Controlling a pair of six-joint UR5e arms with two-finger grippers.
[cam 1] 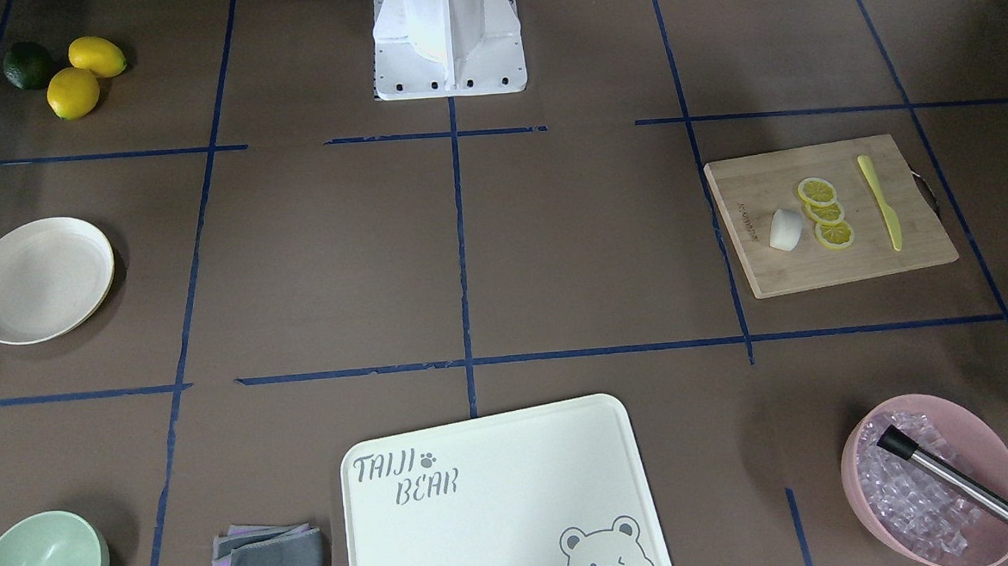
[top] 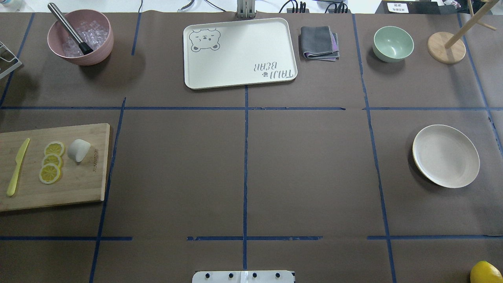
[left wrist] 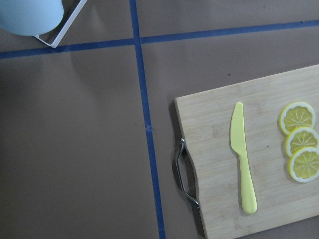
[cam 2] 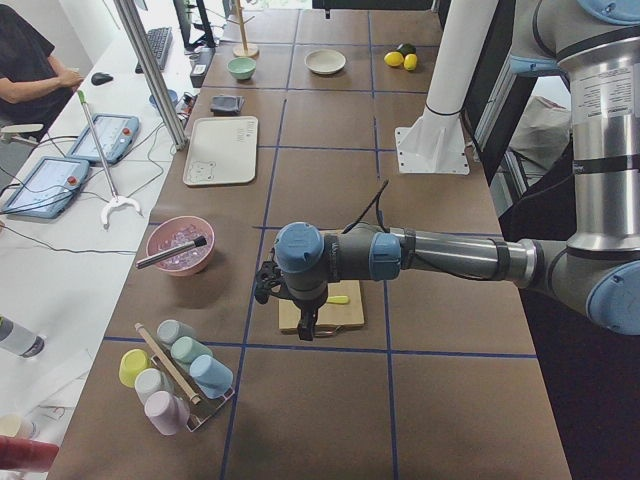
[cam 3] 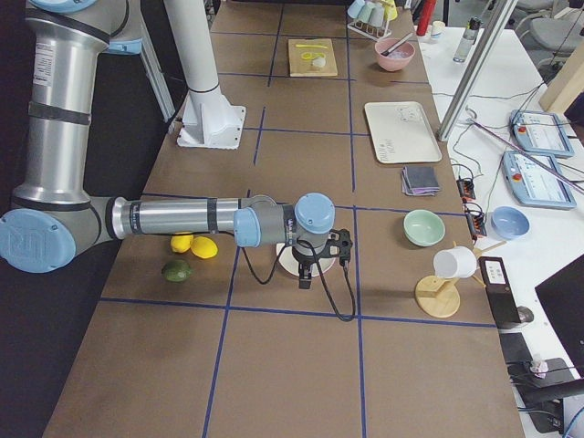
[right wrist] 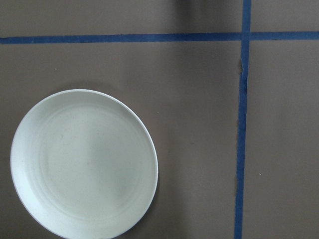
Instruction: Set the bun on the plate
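The white bun [top: 78, 150] lies on its side on the wooden cutting board [top: 78, 188] at the table's left, beside the lemon slices [top: 51, 162]; it shows again in the front view, bun [cam 1: 785, 230]. The empty cream plate [top: 446, 155] sits at the right, and fills the lower left of the right wrist view, plate [right wrist: 83, 164]. My left gripper [cam 2: 303, 333] hangs over the board's outer end, seen only from the side, so I cannot tell its state. My right gripper [cam 3: 306, 281] hovers over the plate, also seen only from the side.
A yellow knife [top: 17, 167] lies on the board. At the far edge stand a pink bowl of ice [top: 80, 37], the bear tray [top: 239, 53], a folded cloth [top: 319, 43], a green bowl [top: 393, 44] and a wooden stand [top: 447, 47]. Lemons [cam 1: 83, 76] sit near the robot's right.
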